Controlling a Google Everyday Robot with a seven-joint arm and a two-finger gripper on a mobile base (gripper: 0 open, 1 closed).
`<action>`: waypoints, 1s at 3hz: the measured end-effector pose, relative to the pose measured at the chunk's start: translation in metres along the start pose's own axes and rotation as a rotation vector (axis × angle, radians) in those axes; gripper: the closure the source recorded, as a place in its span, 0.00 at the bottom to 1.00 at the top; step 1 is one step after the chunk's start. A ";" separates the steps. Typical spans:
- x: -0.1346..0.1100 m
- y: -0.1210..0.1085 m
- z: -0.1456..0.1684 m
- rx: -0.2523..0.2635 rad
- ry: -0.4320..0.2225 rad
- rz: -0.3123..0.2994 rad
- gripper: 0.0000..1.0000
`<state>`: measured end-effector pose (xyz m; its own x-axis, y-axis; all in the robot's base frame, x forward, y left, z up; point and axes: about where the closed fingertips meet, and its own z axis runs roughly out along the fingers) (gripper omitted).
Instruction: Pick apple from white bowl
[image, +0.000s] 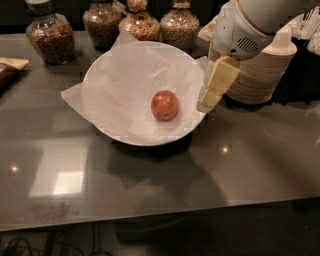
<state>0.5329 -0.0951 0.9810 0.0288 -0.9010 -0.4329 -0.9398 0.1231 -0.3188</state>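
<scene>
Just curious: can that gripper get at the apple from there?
Probably yes: the gripper hangs by the rim of the white bowl, and the apple lies uncovered inside, nothing between them.

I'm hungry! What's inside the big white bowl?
An apple lies on crinkled paper lining the bowl. The paper covers the bowl's bottom. The gripper hangs at the rim, apart from the apple.

You can read no words or numbers (brown-filled glass jars (50, 37) too); the cream gripper (210, 97) hangs at the wide white bowl's (120, 125) right rim.
</scene>
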 end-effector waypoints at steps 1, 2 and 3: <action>-0.011 -0.004 0.009 0.005 -0.042 -0.011 0.07; -0.018 -0.007 0.019 0.000 -0.061 -0.020 0.10; -0.020 -0.008 0.029 -0.010 -0.070 -0.029 0.22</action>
<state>0.5499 -0.0660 0.9676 0.0798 -0.8728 -0.4814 -0.9416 0.0925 -0.3238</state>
